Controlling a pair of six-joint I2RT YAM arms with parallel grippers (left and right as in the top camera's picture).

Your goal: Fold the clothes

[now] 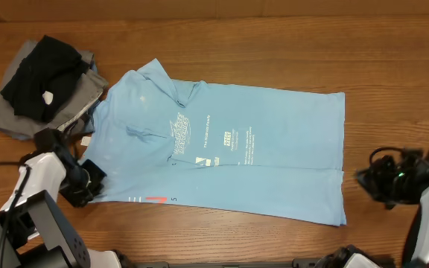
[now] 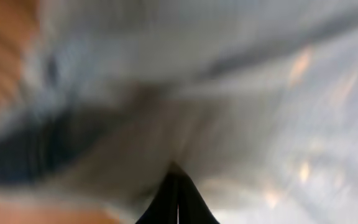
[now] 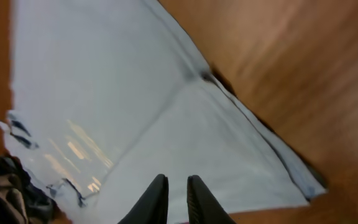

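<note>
A light blue T-shirt (image 1: pixel 259 149) with white lettering lies spread across the wooden table, collar to the left. My left gripper (image 1: pixel 88 182) sits at its lower-left corner. In the blurred left wrist view the gripper (image 2: pixel 178 180) has its fingers pressed together, shut on shirt cloth (image 2: pixel 229 74) that fills the frame. My right gripper (image 1: pixel 367 181) hovers just right of the shirt's hem, off the cloth. In the right wrist view the gripper (image 3: pixel 177 179) has its jaws almost together with only a slim gap and nothing in it. The shirt (image 3: pixel 104 81) stretches away beyond it.
A heap of black and grey garments (image 1: pixel 43 82) lies at the back left, touching the shirt's shoulder; the heap (image 3: pixel 2 186) also shows in the right wrist view. Bare wood (image 1: pixel 393 89) surrounds the shirt on the right and far sides. The arm bases stand at the front corners.
</note>
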